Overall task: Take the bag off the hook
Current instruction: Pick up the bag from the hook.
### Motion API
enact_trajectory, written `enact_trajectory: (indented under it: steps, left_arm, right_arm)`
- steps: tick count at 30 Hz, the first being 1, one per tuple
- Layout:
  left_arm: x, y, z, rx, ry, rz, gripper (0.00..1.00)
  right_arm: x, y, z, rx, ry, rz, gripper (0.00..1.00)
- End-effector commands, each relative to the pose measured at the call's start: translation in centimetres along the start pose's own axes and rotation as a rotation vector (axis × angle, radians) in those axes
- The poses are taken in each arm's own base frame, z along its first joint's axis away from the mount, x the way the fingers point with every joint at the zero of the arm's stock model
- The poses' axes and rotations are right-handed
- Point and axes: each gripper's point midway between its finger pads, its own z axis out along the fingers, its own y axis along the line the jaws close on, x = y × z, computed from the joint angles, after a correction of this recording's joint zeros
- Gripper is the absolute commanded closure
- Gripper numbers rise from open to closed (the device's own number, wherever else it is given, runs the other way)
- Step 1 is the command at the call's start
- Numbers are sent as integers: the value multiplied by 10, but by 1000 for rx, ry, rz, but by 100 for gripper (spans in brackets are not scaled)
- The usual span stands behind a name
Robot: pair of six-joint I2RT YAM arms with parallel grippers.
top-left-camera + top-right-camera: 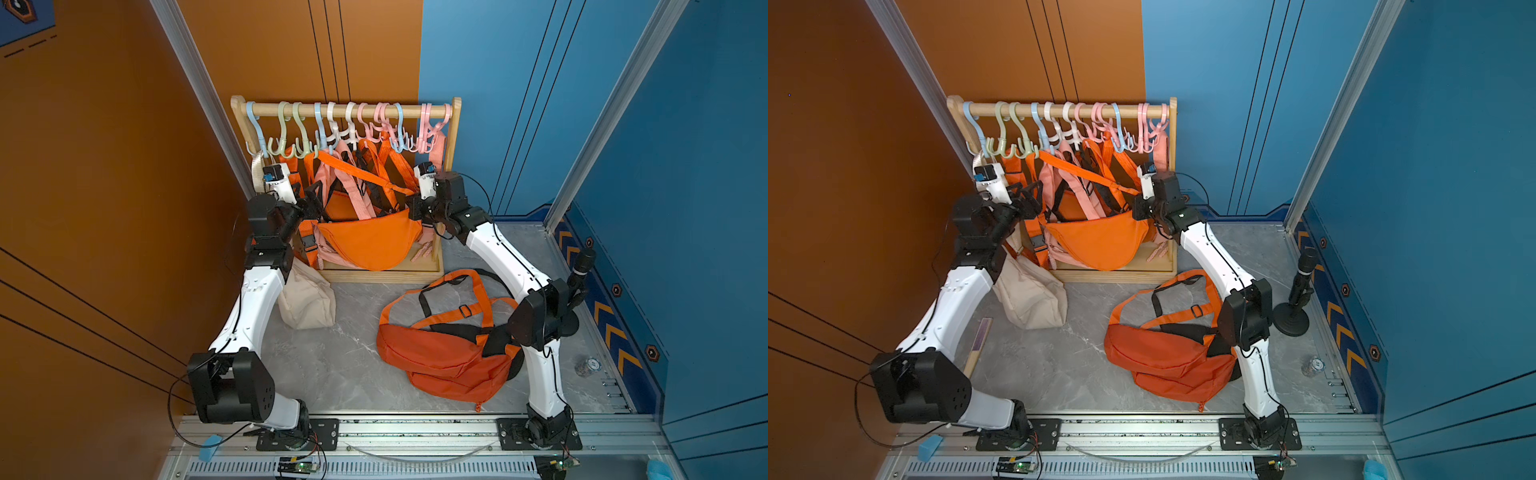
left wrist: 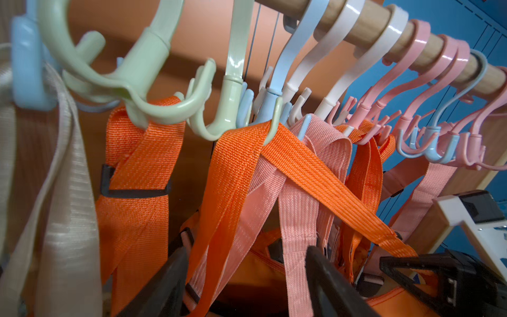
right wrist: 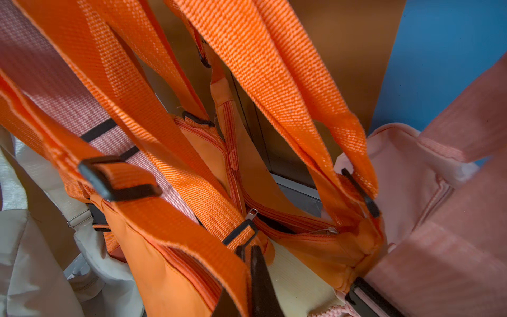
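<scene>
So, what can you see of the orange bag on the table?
The orange bag lies flat on the grey table, in front of the wooden rack, on no hook. It looks like soft, creased fabric with black parts. Its orange strap, with a black buckle, loops loosely toward the rack. The right arm hides one edge.

Top views: bright, even overhead light; soft shadows on grey tabletop (image 1: 353, 365); sharp throughout. Wrist views: dimmer, warm, wide-angle stretch at edges; orange strap (image 2: 315, 175) sharp; pale-blue hook (image 2: 27, 63) and buckle (image 3: 131, 192) blurred; glare on white hook (image 2: 352, 12).
</scene>
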Motion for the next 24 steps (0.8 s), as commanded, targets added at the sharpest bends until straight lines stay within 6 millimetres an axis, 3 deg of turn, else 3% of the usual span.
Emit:
enact_trajectory:
  steps: [1, 10, 19, 23, 24]
  left_arm:
    - [-19, 0, 10, -5, -67, 59, 38]
    - [-14, 25, 29, -108, -90, 74, 58]
    - [-10, 27, 46, -89, -88, 77, 70]
    - [-10, 25, 49, -89, -90, 79, 98]
    - [-11, 25, 50, -89, -92, 81, 100]
  right_arm:
    - [-18, 5, -16, -26, -39, 11, 100]
    - [-19, 9, -19, -41, -34, 5, 100]
    - [-19, 9, -19, -45, -31, 5, 100]
    - [-18, 9, -19, -46, -27, 6, 100]
    - [-18, 9, -19, -45, -26, 6, 100]
